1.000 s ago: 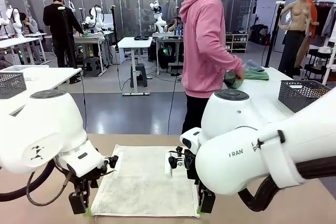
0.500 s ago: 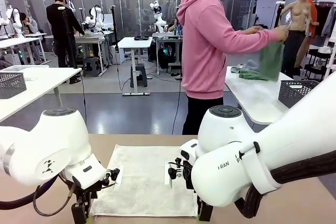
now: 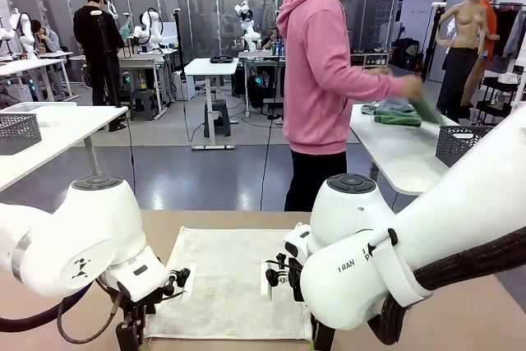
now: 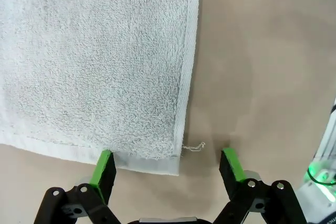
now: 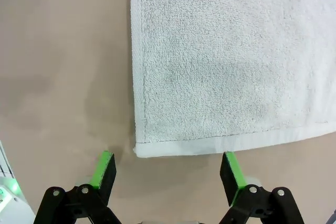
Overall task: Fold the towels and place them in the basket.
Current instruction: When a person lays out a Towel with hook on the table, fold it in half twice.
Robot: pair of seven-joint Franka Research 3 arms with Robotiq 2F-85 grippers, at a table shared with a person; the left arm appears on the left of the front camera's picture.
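Note:
An off-white terry towel [image 3: 226, 281] lies flat on the tan table [image 3: 246, 219] between my two arms. My left gripper [image 4: 167, 167] is open just above the table, its green-padded fingers [image 4: 103, 169] straddling the towel's [image 4: 94, 61] near corner by the hem. My right gripper [image 5: 167, 170] is open too, its fingers [image 5: 231, 170] either side of the towel's [image 5: 231, 56] other near corner. Neither holds anything. From the front, the left gripper [image 3: 130, 336] and right gripper [image 3: 320, 339] sit low at the picture's bottom edge. One dark wire-mesh basket [image 3: 464, 144] stands on the white side table at right.
A person in a pink hoodie [image 3: 320, 80] stands across the table, turned toward the right side table, handling dark green cloths [image 3: 399, 114]. Another mesh basket [image 3: 18, 131] sits on a white table at far left. Bare tabletop flanks the towel.
Both arms have drawn back and down toward the towel's near edge, grippers staying open. The person lifted a green cloth, then swung it down over the side table.

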